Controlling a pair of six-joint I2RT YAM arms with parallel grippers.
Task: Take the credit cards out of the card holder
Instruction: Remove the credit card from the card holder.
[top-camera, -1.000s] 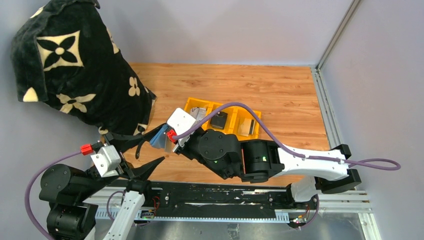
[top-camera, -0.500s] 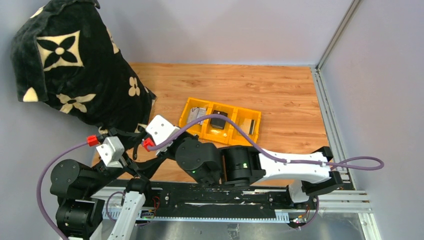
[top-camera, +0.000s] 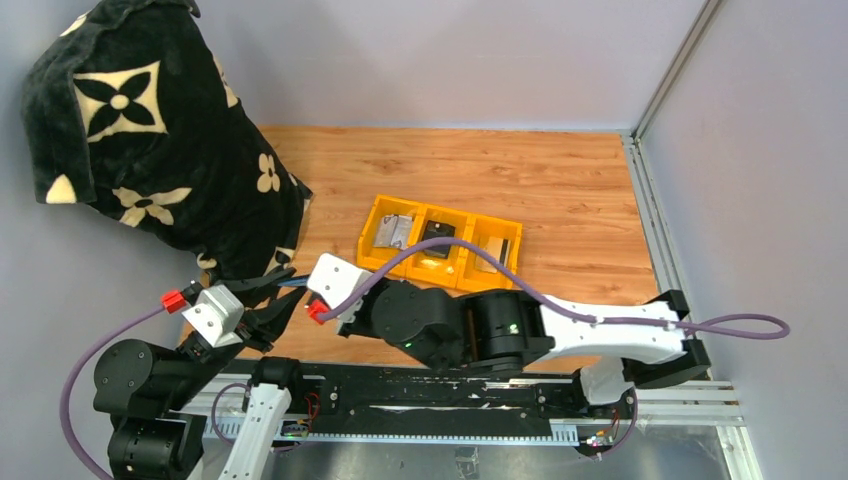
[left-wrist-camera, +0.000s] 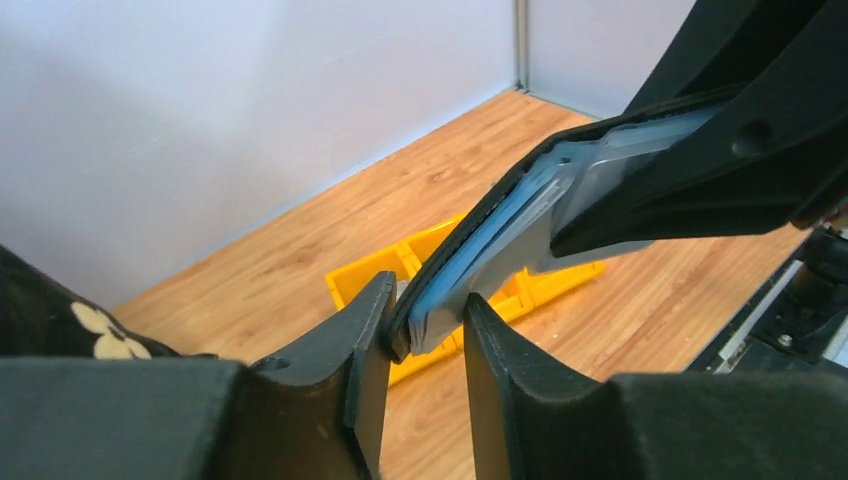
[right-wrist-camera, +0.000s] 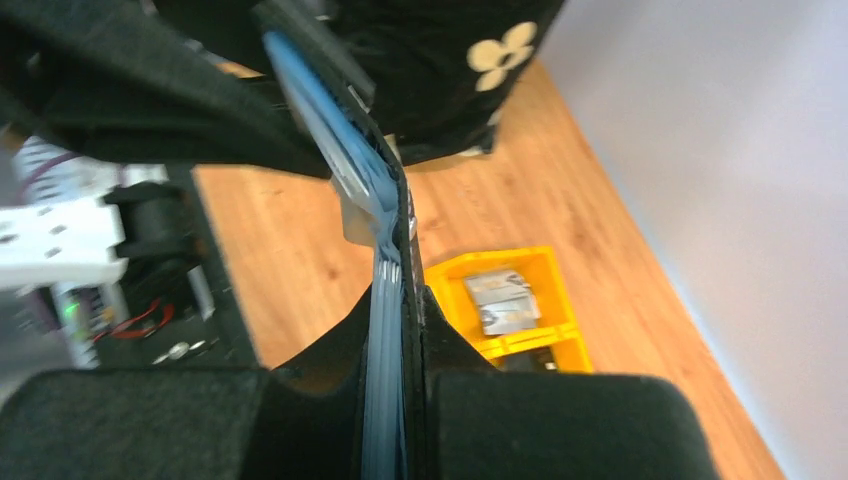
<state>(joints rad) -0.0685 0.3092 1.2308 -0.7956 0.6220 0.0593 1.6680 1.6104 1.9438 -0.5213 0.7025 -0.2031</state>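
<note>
Several credit cards (left-wrist-camera: 490, 265) to pull from card holder (left-wrist-camera: 468, 244) clamped in right gripper (right-wrist-camera: 392, 330). Narrowly parted left gripper (left-wrist-camera: 427, 335) astride its end; grip unclear

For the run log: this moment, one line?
right end effector: shut on card holder | left end effector: astride credit cards, grip unclear

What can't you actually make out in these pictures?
How many credit cards: both wrist views show only their edges in the card holder.
Whether the left gripper pinches the card holder or just flanks it: left wrist view, too close to tell.
Items in the yellow bin: top view, too small.
</note>
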